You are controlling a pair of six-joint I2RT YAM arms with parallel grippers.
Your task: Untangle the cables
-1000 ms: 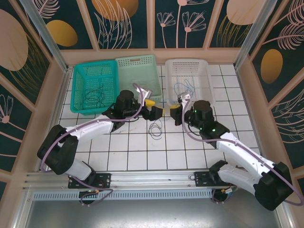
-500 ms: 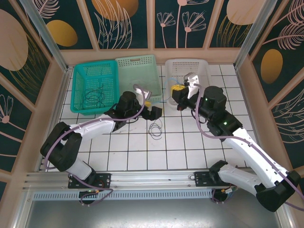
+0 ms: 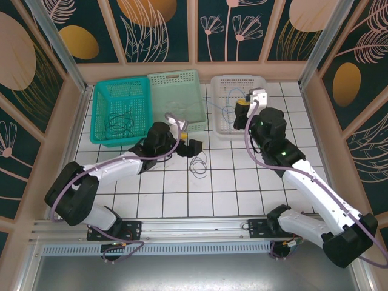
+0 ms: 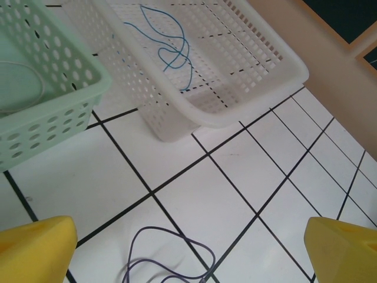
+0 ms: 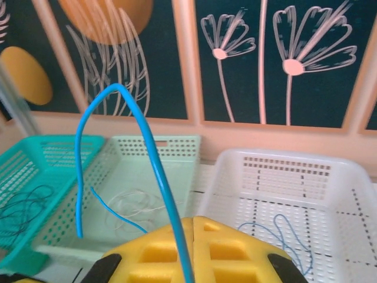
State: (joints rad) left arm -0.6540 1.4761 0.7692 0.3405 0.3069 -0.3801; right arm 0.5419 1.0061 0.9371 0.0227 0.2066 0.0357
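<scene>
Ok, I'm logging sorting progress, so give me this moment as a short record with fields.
left end effector: open, above the loose purple cable
right end effector: shut on a blue cable, raised near the white basket
white basket: second blue cable lying inside
teal basket: dark cables inside
pale green basket: pale cable inside
</scene>
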